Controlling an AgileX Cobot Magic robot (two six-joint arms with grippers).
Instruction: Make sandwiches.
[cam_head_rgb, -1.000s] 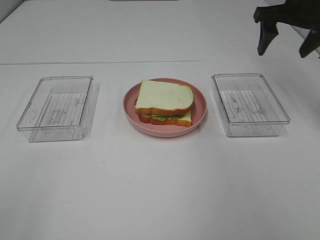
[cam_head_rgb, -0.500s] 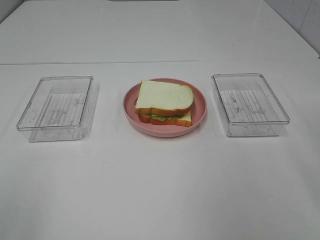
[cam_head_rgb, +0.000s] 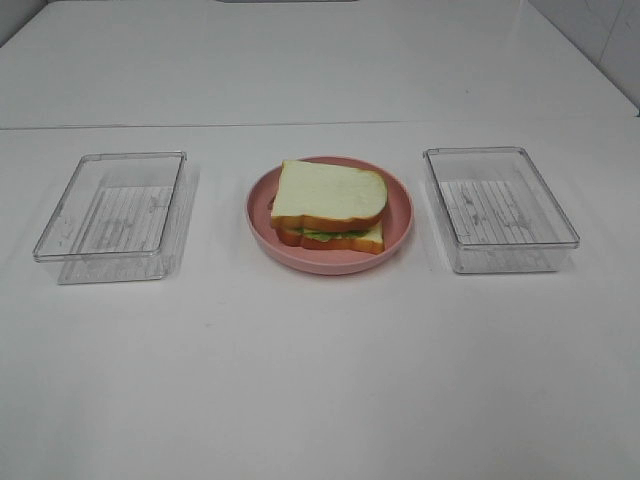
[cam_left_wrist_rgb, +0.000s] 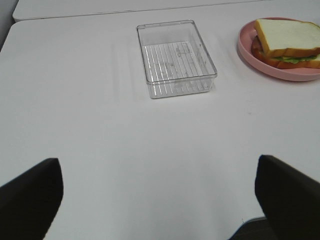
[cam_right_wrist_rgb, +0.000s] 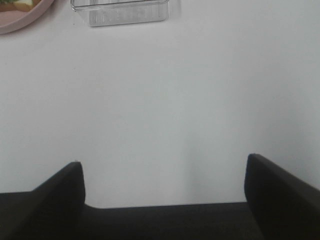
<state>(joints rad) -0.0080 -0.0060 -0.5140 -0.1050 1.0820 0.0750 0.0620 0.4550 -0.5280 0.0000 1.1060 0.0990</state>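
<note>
One sandwich (cam_head_rgb: 330, 205) lies on a pink plate (cam_head_rgb: 398, 215) at the table's middle: two white bread slices with orange-brown crust, green lettuce showing between them. It also shows in the left wrist view (cam_left_wrist_rgb: 287, 42) on the plate (cam_left_wrist_rgb: 245, 47). Neither gripper shows in the exterior high view. My left gripper (cam_left_wrist_rgb: 157, 161) is open and empty over bare table, well short of the left container. My right gripper (cam_right_wrist_rgb: 162, 163) is open and empty over bare table, away from the right container; the plate's edge (cam_right_wrist_rgb: 20, 20) shows in a corner of the right wrist view.
A clear plastic container (cam_head_rgb: 110, 215) stands left of the plate, also in the left wrist view (cam_left_wrist_rgb: 175, 57). A second clear container (cam_head_rgb: 500, 205) stands right of the plate; its edge shows in the right wrist view (cam_right_wrist_rgb: 120, 10). Both hold nothing. The table is white.
One second ago my right gripper showed at the upper right of the exterior high view; it has left that view. The sandwich, plate and containers have not moved.
</note>
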